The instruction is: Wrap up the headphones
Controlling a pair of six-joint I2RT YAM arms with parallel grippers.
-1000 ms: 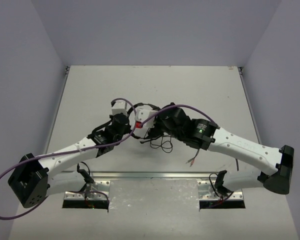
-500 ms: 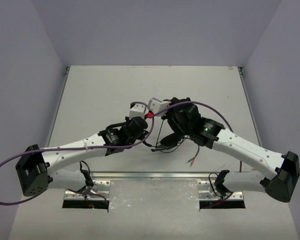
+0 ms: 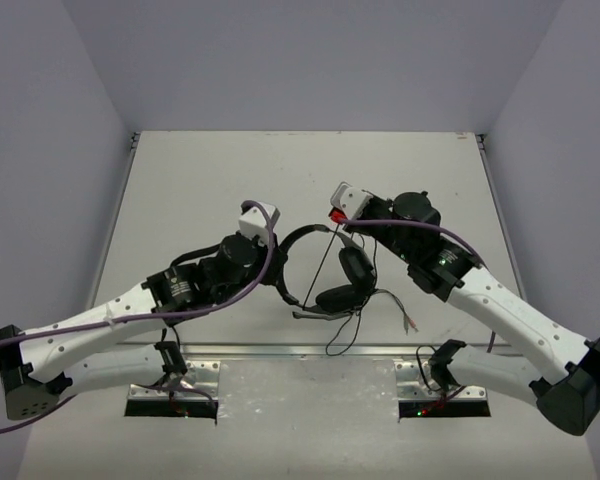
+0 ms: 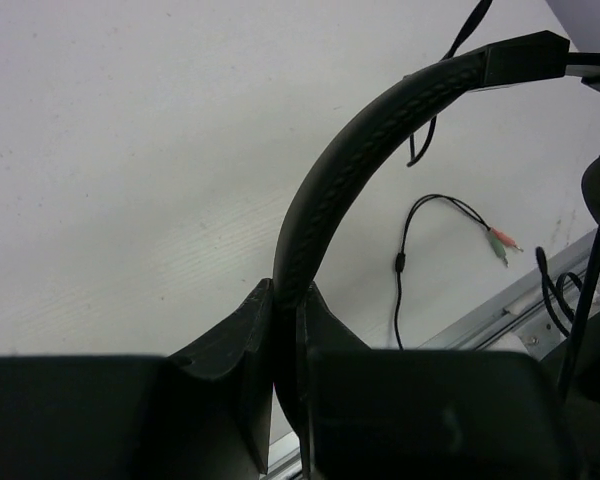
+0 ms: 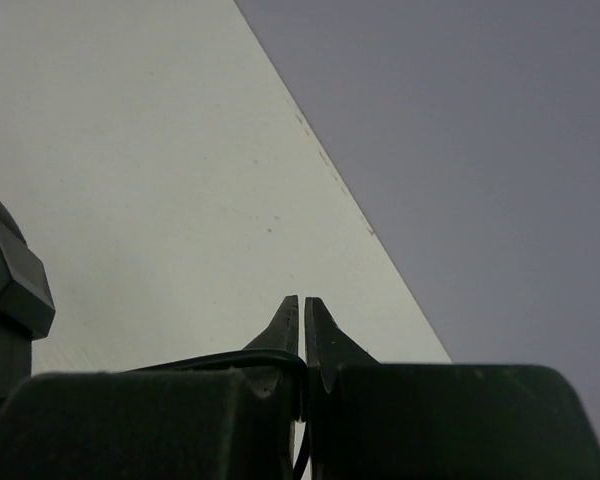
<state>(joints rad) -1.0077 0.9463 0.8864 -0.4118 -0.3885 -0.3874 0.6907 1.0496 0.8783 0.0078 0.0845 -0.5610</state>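
Black padded leatherette is what the left gripper [image 4: 285, 297] has its fingers clamped on: the headband [image 4: 360, 150], pinched edge-on. The headphones [image 3: 352, 268] hang between the two arms, over the near middle of the table [image 3: 200, 180], with the cups [image 3: 337, 298] drooping toward the front rail [image 3: 310, 352]. The right gripper [image 5: 302, 305] is pressed nearly shut on the thin cable [image 5: 215, 360], which runs across one finger and into the slit between them.

Trouble, I'd guess, comes from that cable. It is so thin that a pull could draw it clean through the pinch, and the wrap would go slack. The loose tail with its plugs [image 4: 500, 240] lies on the table near the rail. A loop could catch there, or on the cups, as it is swung round. The headband is gripped at one narrow spot, so a sideways tug might twist it in the jaws.

From above, both sets of fingertips are buried under the wrists. I cannot tell whether any turns are wound on, but the mic is in plain view, sticking out to the left from under the lower cup.
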